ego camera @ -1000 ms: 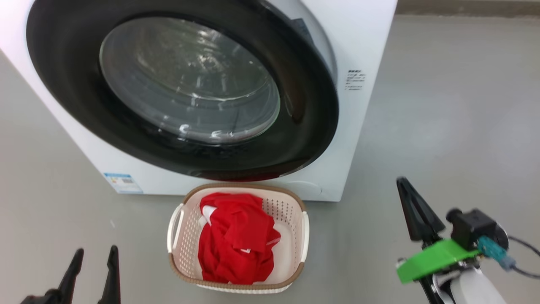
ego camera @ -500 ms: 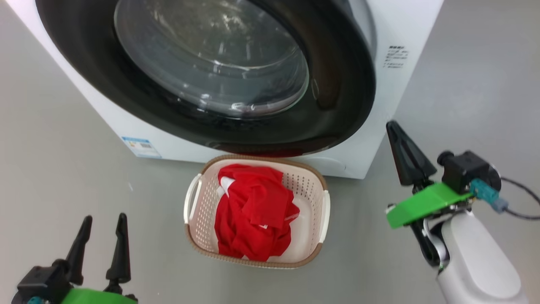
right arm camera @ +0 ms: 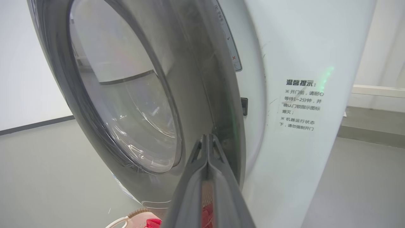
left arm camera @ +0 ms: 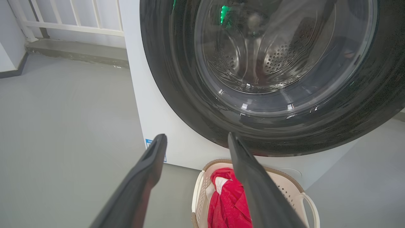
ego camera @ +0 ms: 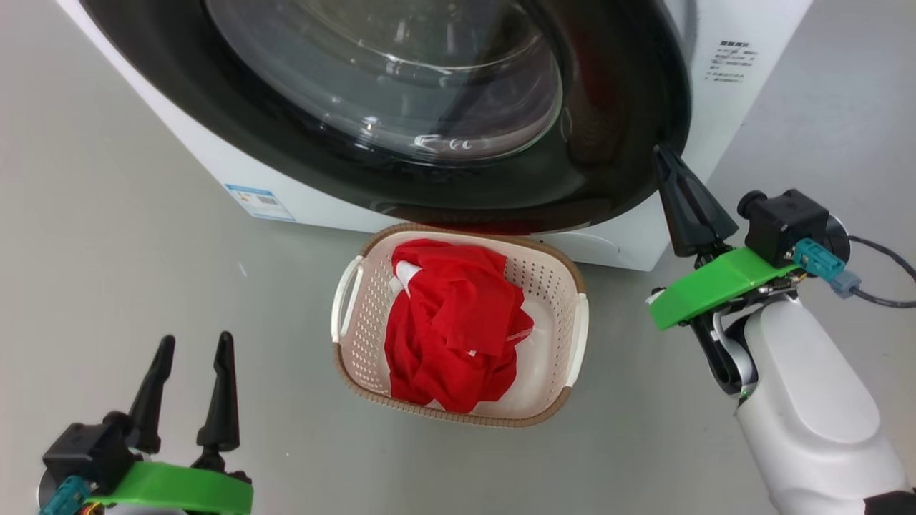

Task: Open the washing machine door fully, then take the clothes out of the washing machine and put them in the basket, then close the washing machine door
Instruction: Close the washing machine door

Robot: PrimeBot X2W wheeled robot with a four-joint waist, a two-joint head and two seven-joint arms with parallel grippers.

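Head view: the clothes (ego camera: 451, 322) lie in the basket (ego camera: 458, 422), lower centre; the right gripper (ego camera: 661, 153), clenched empty, points at the washing machine door (ego camera: 615, 107). Left wrist view: the left gripper (left arm camera: 196, 136) stands released. Right wrist view: door seems ajar — the tip could slip off its glossy rim.

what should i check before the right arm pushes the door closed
1. Clothes in the basket: ok.
2. Drum empty: cannot tell, reflections hide part of it.
3. Washing machine door latched: not ok, its right edge stands off the washing machine.
4. Right gripper shut, tip by the door's right rim: ok.
5. Left gripper open, low and apart from the door: ok.
6. Basket clear of the door's lower rim: cannot tell.
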